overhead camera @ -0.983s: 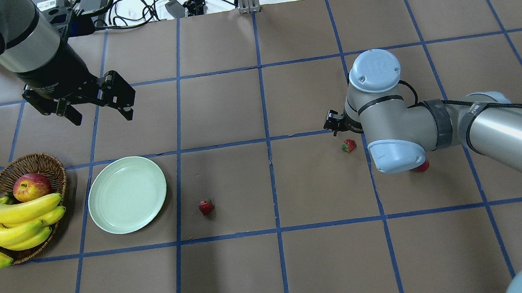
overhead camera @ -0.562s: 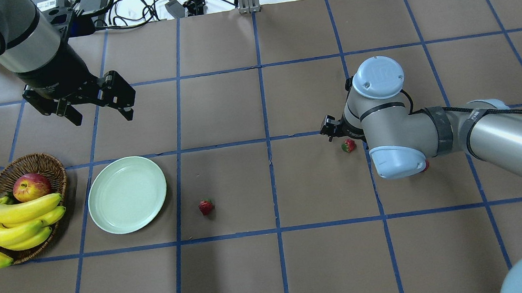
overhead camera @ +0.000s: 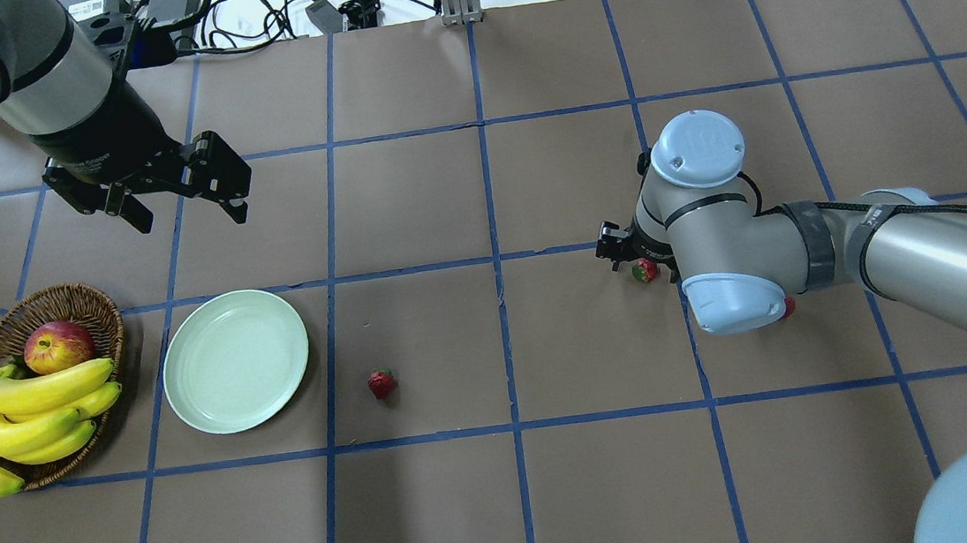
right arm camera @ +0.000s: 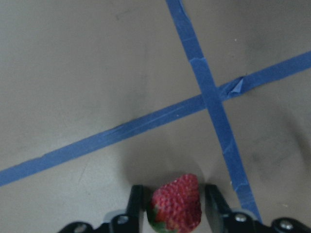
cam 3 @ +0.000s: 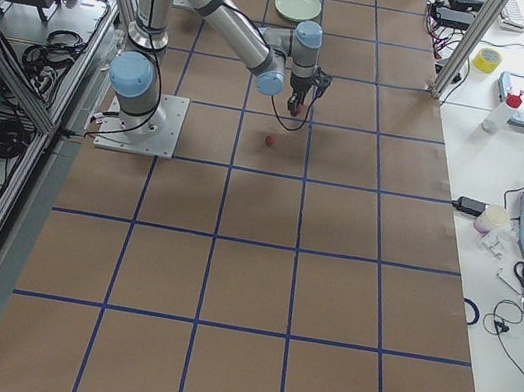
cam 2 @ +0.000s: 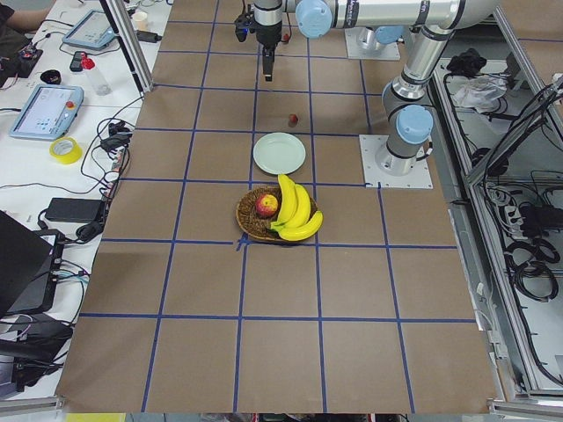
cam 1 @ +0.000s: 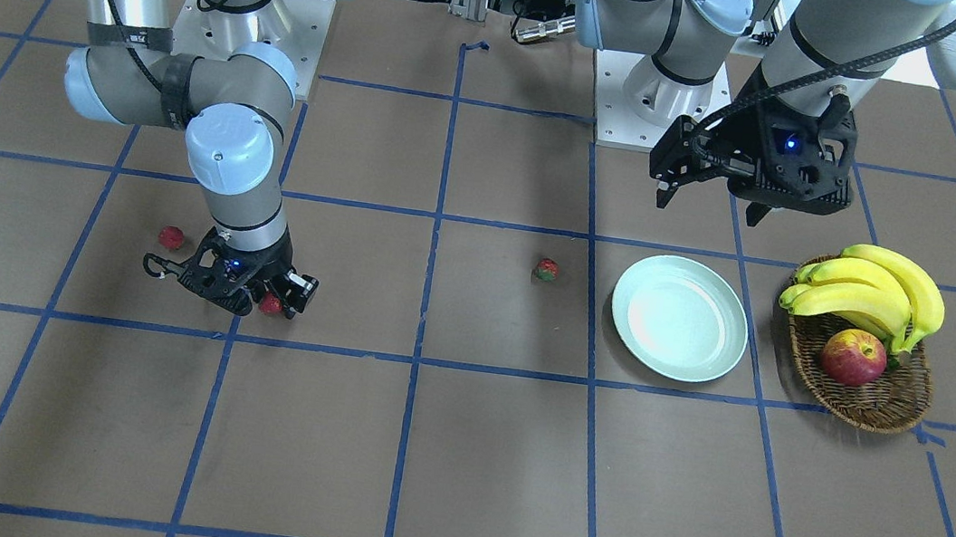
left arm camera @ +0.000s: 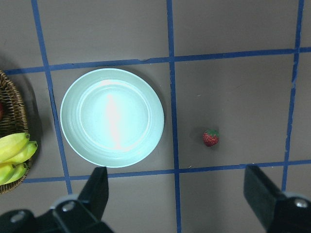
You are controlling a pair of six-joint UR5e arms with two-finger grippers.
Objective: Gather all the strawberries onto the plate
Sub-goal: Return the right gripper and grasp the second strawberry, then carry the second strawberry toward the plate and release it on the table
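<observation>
Three red strawberries lie on the brown table. One lies right of the pale green plate (overhead camera: 235, 362) in the overhead view (overhead camera: 382, 383) and shows in the left wrist view (left arm camera: 210, 137). The second strawberry (right arm camera: 177, 206) sits on the table between the fingers of my right gripper (right arm camera: 174, 201), whose jaws are closing but not yet against its sides. It also shows in the front view (cam 1: 270, 305). The third (overhead camera: 788, 306) peeks out from under the right arm. My left gripper (overhead camera: 191, 218) is open and empty, hovering beyond the empty plate.
A brown wicker basket (overhead camera: 61, 303) left of the plate holds bananas (overhead camera: 36, 412) and a red-yellow apple (overhead camera: 58, 345). Blue tape lines grid the table. Cables and boxes lie along the far edge.
My right arm has shifted toward the second strawberry, and its gripper now stands around that berry instead of beside it. The left arm has not moved.
</observation>
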